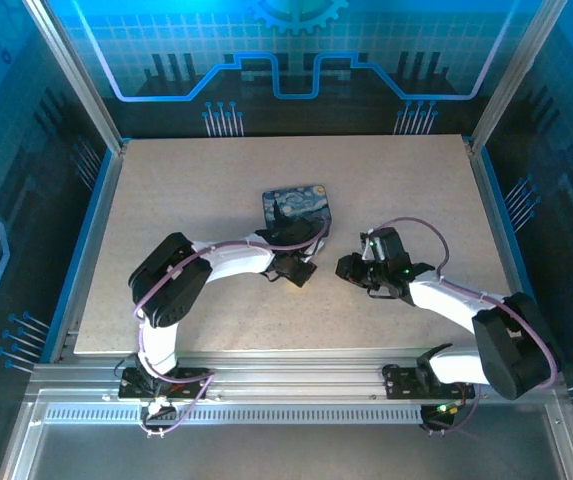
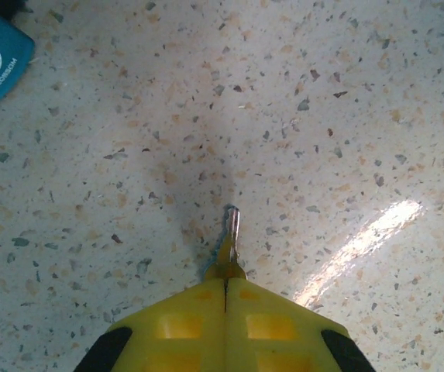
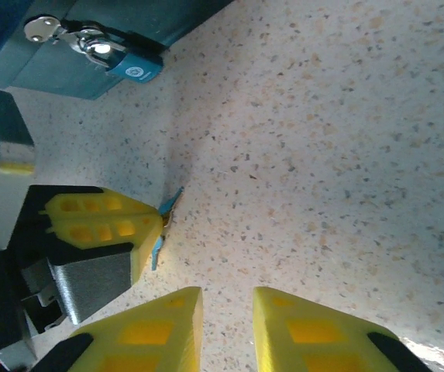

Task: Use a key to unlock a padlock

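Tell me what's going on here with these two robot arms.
The left gripper is shut on the key, whose thin blade sticks out past the fingertips over the speckled table. The right gripper hovers close beside it, jaws open with nothing between them. The padlock sits at the edge of the blue box, apart from both grippers, so the key is not yet in the lock.

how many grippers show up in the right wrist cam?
2: the right gripper at the bottom edge, jaws apart and empty; the left gripper at the left, shut on the key.
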`<state>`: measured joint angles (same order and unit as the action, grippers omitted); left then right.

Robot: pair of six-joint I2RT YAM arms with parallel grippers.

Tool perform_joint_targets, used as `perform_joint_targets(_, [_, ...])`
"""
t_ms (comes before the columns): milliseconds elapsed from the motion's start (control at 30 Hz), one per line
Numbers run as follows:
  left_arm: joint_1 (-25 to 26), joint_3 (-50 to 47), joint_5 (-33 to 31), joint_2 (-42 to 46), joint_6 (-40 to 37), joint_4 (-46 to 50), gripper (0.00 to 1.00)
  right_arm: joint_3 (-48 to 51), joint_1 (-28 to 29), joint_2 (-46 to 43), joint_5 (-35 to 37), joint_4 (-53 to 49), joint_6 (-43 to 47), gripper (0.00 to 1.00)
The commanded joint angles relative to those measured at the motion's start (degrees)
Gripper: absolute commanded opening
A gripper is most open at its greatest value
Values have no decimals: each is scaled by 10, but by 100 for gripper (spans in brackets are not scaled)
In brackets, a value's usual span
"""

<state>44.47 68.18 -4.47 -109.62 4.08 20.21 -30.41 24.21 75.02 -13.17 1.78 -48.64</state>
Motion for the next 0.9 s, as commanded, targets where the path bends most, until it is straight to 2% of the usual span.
perform_joint_targets(0, [1, -32, 22, 31, -9, -22, 0, 12, -13, 20, -41, 33, -22, 24])
perform_joint_targets(367, [0, -91, 29, 107, -16, -82, 0, 7, -18, 54, -94, 87, -69, 30])
perform_joint_targets(500, [-2, -105, 16, 135, -21, -81, 0, -4, -19, 45, -92, 73, -69, 35])
perform_joint_targets(667, [-4, -127, 13, 176, -27, -84, 0, -24, -17, 21, -89, 45, -45, 36])
perform_joint_targets(867, [-5, -152, 34, 223, -36, -97, 0, -49, 1, 20, -160, 68, -31, 41])
